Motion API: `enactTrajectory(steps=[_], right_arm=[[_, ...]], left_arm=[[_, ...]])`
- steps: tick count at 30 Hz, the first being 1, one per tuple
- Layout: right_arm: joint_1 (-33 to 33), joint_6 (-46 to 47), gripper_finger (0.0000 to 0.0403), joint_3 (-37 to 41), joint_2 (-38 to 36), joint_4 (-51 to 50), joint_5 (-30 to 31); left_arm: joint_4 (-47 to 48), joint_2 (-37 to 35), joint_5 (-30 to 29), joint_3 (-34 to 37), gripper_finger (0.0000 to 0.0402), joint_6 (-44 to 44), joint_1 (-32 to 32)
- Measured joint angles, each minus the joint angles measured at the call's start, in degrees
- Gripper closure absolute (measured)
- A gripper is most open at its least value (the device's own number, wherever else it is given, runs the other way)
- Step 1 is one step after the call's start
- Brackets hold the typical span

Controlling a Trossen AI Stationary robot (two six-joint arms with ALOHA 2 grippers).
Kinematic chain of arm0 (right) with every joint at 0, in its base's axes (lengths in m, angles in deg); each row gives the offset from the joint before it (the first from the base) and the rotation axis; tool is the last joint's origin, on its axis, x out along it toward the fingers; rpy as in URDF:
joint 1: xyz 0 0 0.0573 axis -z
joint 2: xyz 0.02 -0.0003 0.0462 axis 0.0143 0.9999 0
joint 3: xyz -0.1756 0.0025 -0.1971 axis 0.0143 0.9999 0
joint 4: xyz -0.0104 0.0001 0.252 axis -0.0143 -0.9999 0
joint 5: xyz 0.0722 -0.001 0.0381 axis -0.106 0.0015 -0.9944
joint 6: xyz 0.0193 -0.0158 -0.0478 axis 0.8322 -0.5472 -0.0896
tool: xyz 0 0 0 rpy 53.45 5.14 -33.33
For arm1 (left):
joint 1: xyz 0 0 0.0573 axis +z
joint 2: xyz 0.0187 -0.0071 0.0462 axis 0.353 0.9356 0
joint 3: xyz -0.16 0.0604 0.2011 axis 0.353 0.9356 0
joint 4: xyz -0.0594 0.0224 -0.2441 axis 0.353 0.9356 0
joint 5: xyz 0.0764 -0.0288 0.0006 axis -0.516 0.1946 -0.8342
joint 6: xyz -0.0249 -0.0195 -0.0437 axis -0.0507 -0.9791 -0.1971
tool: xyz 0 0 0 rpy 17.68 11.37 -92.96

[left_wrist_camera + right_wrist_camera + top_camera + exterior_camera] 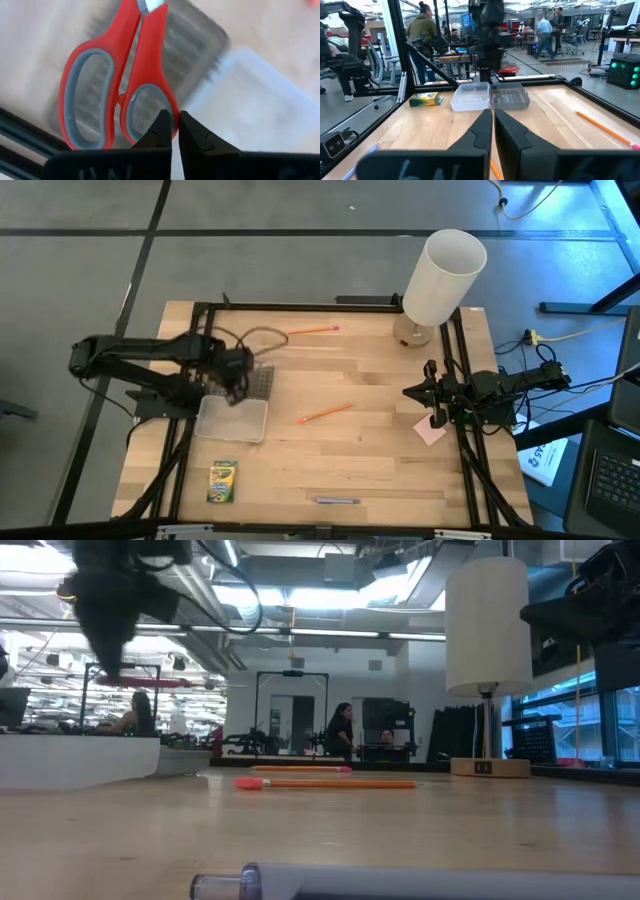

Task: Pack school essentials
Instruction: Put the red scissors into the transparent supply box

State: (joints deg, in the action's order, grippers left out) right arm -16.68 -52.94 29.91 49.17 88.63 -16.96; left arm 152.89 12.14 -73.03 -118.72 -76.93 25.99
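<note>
Holding red-handled scissors (117, 82), the left gripper (172, 131) hangs over the case (232, 420); right gripper (492, 131) narrow.

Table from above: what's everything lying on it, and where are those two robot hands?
Pencils: two, orange; one near the far edge, one mid-table.
Crayon box: one, green and yellow, near the front edge on the left.
Pen: one, slim grey, at the front edge.
Pad: one, pink square, on the right, under the right hand.
Scissors: one pair, red handles with grey lining, held over the case.
Case: one, clear plastic, on the left, with its dimpled grey lid open beside it.
Lamp: one, tall white cylinder shade on a wooden base, far right corner.
Left hand: closed on the scissors' handle above the case.
Right hand: shut, empty, above the pad at the right edge.
</note>
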Motion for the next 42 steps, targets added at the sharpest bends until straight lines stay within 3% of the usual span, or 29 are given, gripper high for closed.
enactTrajectory(steps=[8,19,28,42], right_arm=[[0.0,-2.16,0.038,-0.02,-0.01,0.0,-0.01],[-0.01,-2.78,0.038,-0.02,-0.01,0.0,0.0],[-0.02,-2.67,0.038,-0.02,0.01,0.0,0.0],[0.0,-2.58,0.038,-0.02,0.0,-0.01,-0.01]], left_arm=[[1.99,0.09,9.01,0.0,0.0401,-14.95,-16.6],[3.37,1.55,11.66,0.04,0.0401,-32.76,-32.65],[4.23,4.45,13.96,3.23,0.0401,-38.1,-35.06],[-2.99,7.19,11.51,7.23,0.0401,-33.67,-30.65]])
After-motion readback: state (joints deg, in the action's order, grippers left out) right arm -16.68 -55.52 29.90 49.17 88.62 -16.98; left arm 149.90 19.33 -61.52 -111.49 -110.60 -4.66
